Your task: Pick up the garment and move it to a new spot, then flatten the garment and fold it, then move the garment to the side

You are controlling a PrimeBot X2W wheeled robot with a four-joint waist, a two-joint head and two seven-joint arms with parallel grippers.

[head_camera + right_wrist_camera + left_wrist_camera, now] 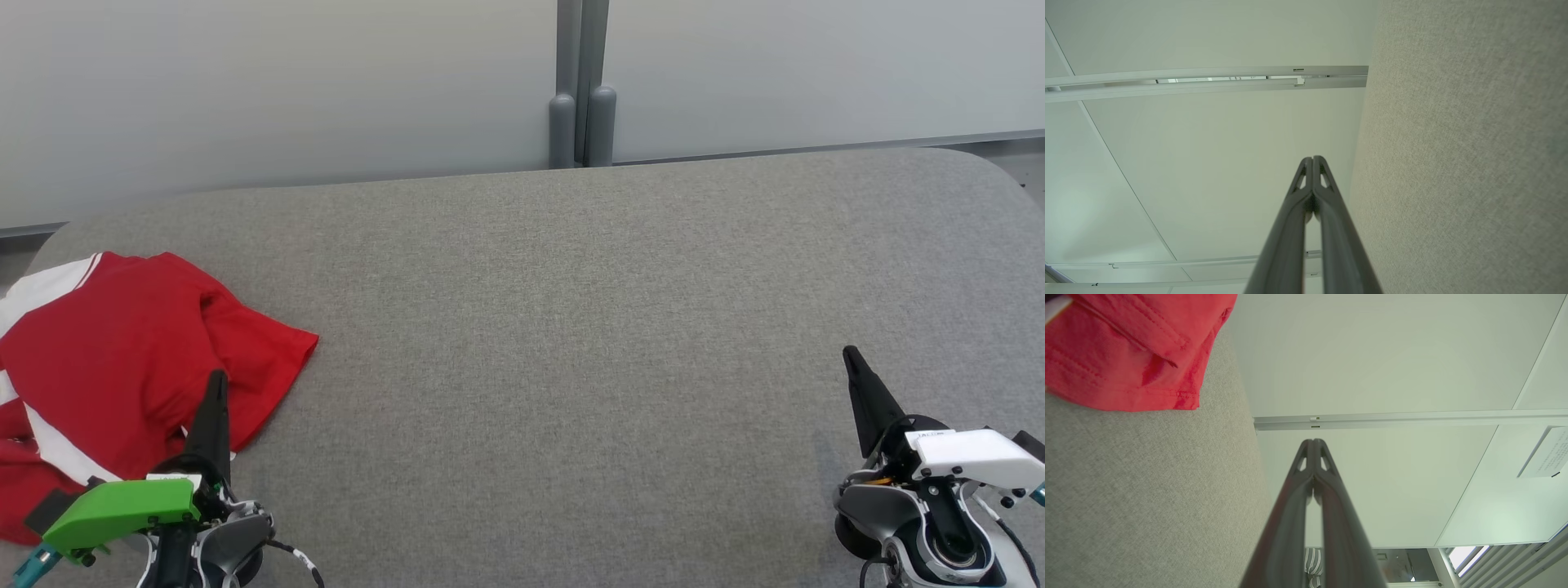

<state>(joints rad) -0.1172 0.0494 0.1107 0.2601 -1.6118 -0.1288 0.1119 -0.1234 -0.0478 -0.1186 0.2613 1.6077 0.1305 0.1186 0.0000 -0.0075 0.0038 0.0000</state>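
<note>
Left gripper (217, 380) and right gripper (851, 355) sit closed, empty; the left should spread, then nip a raised fold of the shirt (122, 343).

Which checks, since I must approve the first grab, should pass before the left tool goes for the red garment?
1. Garment located: ok, crumpled at the left end of the grey surface.
2. Left tool open for grasping: not ok, shut.
3. Right tool free: ok, shut on nothing.
4. Room for a new spot: ok, bare grey middle.
5. Garment wholly on surface: cannot tell, it runs off the head view's left edge.
</note>
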